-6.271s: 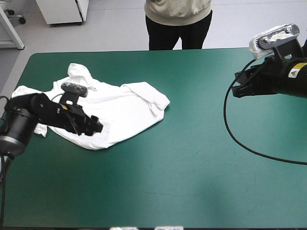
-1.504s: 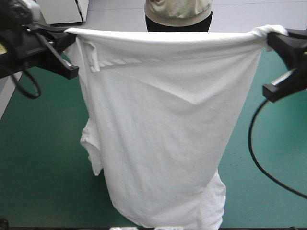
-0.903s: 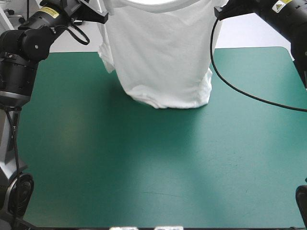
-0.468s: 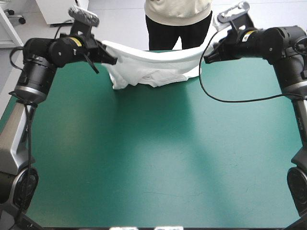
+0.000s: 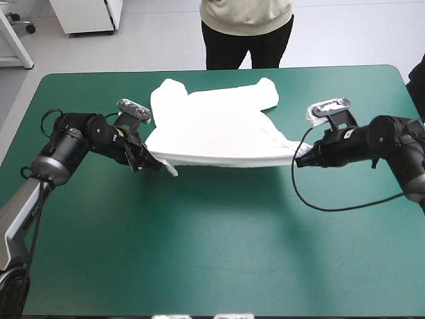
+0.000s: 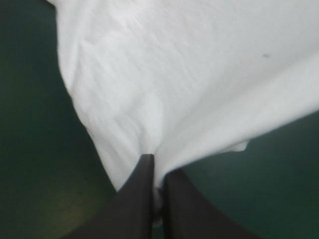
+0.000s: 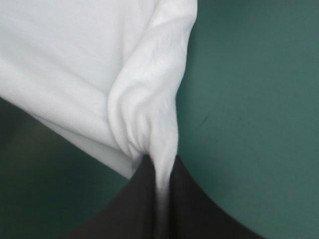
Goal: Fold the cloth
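Surface: tabletop (image 5: 199, 266) under a teal-green cover (image 5: 80, 239), seen whole from the high view
T-shirt, position: T-shirt (image 5: 212, 123), white, on the far half of the tabletop, about mid-width, between the two arms
T-shirt, shape: spread wide, its far part resting on the cover; two short sleeves at the far corners, one (image 5: 166, 90) on the left and one (image 5: 267, 90) on the right, both pointing toward the far edge
Near edge: near edge (image 5: 226, 159) drawn into an almost straight line from one tool to the other; a shadow (image 5: 226, 174) lies on the cover just under it (so this edge is held well up)
Left tool: left tool (image 5: 154, 161) at the near-left corner of the T-shirt; black fingers (image 6: 139, 199) all but closed, pinching the cloth between them; wrist view shows fabric fanning away from the tips in shallow creases
Right tool: right tool (image 5: 300, 159) at the near-right corner, clamped on the cloth in the same way; wrist view shows fabric gathered into a thick ridge of folds rising from the pinch
Loose cloth: small flap (image 5: 171, 171) sticks out just beside the left tool, on its near side
Arms: each reaches in from its own side, well above the cover, the tools facing each other across the T-shirt
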